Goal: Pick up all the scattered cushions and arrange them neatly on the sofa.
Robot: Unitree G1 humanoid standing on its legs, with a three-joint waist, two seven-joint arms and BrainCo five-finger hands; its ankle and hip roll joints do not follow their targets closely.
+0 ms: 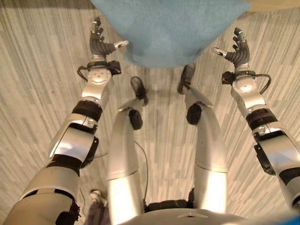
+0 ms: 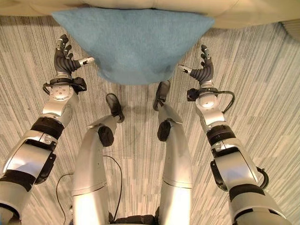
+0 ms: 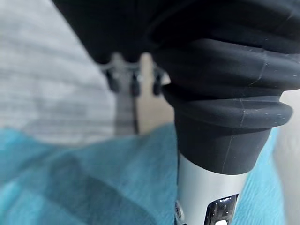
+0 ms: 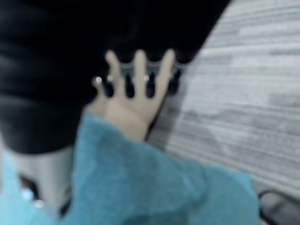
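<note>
I count one cushion: a teal, fuzzy one, lying in the upper middle of my head views, its far edge against the pale beige sofa that runs along the top of the frame. Its near, rounded edge reaches out over the striped grey floor. It carries no label or writing that I can read, and there is no container anywhere in front of me.

My left hand is raised at the upper left, just beside the cushion's left edge. Its fingers are spread and straight, pointing away from me, and the thumb reaches in toward the teal fabric; I cannot tell whether it touches. My right hand mirrors it at the upper right, fingers spread and upright, thumb pointing in at the cushion's right edge, close to it but seemingly apart.

So I have two hands, one on each side of the single cushion, and neither is curled round it. In both wrist views the teal fabric lies near my hands.
</note>
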